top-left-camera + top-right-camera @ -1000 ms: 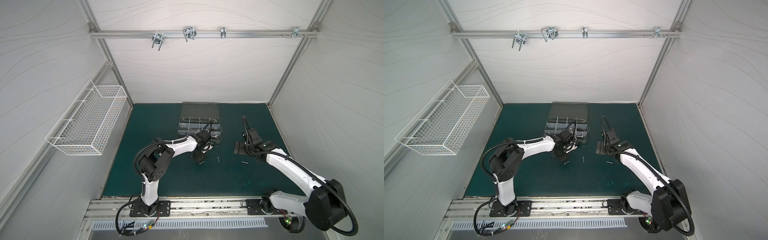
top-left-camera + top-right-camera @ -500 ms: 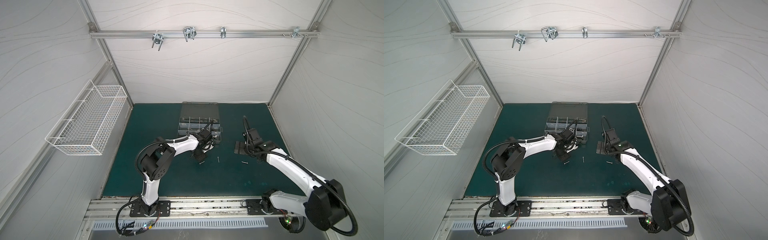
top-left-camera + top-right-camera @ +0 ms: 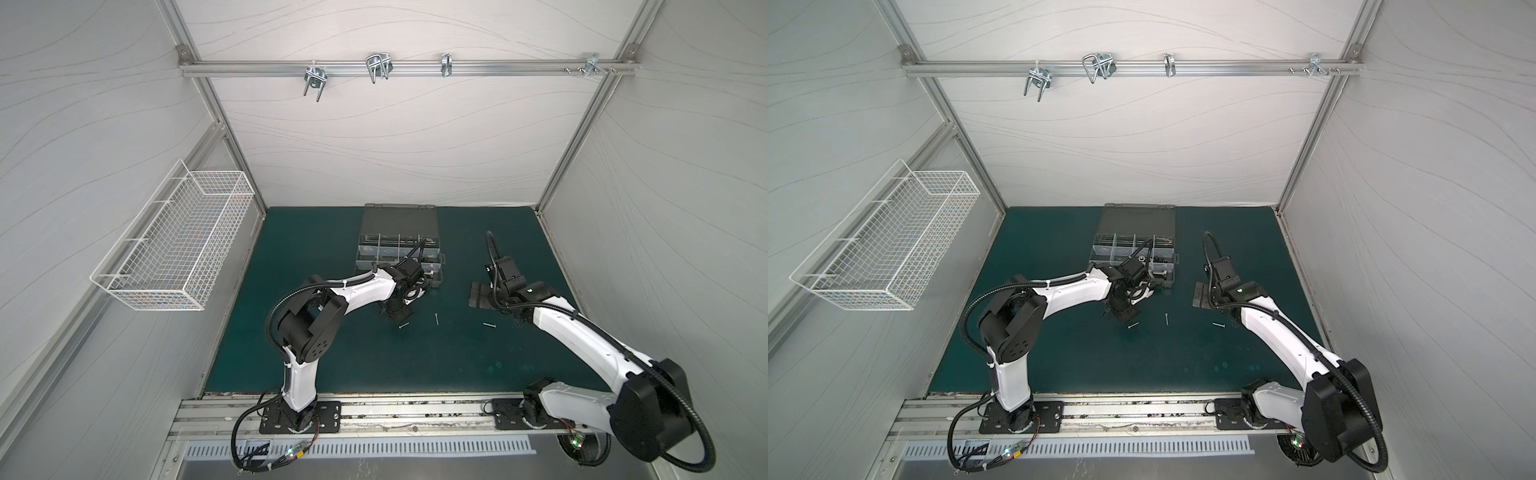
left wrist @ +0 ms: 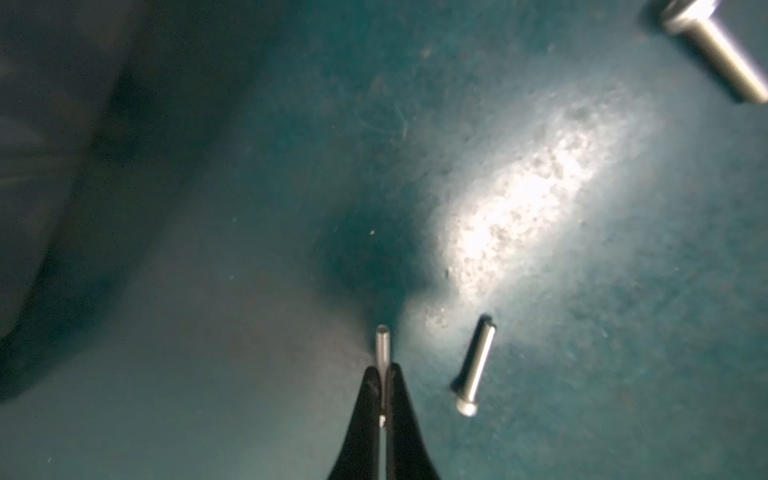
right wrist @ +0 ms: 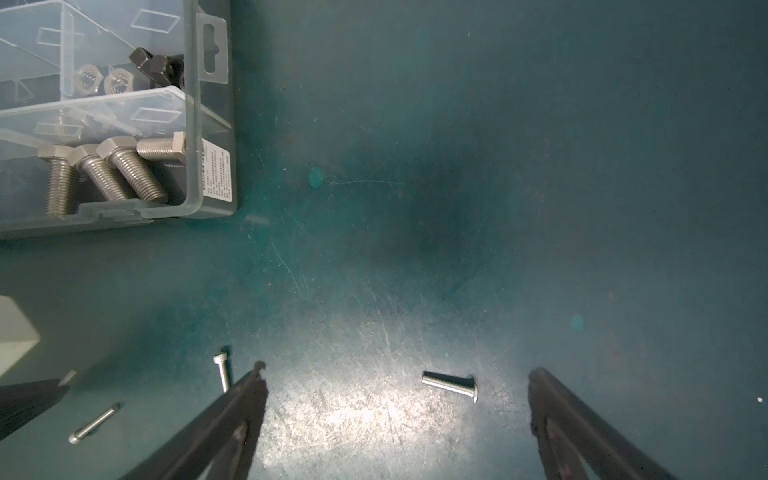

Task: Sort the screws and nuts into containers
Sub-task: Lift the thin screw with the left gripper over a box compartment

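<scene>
I'm seeing scuffed green mat around the case. Left gripper is pinching a half-hidden screw; right gripper is gaping.

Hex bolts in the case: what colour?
The hex bolts are silver; right wrist view shows them best.

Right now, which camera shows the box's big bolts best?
Right wrist: four bolts lie close and sharp in the box. In both top views they're too tiny to tell; left wrist misses them.
</scene>
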{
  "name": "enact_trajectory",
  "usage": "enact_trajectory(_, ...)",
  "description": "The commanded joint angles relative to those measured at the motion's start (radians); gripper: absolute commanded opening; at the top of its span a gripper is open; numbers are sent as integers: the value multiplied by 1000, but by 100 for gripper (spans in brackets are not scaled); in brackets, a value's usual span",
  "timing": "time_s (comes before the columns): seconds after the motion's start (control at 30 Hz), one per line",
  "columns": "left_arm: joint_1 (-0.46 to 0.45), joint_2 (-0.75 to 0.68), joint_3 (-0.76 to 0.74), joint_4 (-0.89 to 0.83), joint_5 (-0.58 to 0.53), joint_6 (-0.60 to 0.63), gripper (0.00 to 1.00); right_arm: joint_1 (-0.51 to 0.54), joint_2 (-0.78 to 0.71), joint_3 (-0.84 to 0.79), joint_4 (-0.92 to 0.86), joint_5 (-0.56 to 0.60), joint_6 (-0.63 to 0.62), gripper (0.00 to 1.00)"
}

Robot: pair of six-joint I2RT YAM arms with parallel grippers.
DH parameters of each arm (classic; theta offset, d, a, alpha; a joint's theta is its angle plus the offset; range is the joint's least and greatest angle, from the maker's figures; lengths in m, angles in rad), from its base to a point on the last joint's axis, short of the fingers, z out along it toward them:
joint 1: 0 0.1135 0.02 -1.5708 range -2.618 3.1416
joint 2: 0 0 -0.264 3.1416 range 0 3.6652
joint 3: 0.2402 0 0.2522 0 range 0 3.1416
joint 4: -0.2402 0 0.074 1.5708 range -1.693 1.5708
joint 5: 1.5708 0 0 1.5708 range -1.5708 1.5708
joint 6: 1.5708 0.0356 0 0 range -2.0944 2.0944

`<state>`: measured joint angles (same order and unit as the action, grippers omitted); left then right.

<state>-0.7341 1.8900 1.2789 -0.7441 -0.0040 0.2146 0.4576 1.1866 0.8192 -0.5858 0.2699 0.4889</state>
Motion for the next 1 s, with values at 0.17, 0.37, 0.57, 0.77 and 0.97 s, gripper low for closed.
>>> enact_trajectory(0.17,-3,-123,-34,33,-67,-64,0,-8,-18,15,-20,-2,-8,99)
enact_trajectory(0.37,-1,-188,-34,111,-138,-143,0,-10,-26,19,-24,2,-6,99)
enact_trajectory(0.57,45,-184,62,130,-239,-190,0,-10,-28,26,-27,1,-1,99)
enact_trajectory(0.77,133,-105,191,140,-248,-223,0,-9,-27,31,-29,3,7,99)
enact_trajectory(0.97,213,7,314,140,-207,-240,0,-10,-27,31,-30,1,13,99)
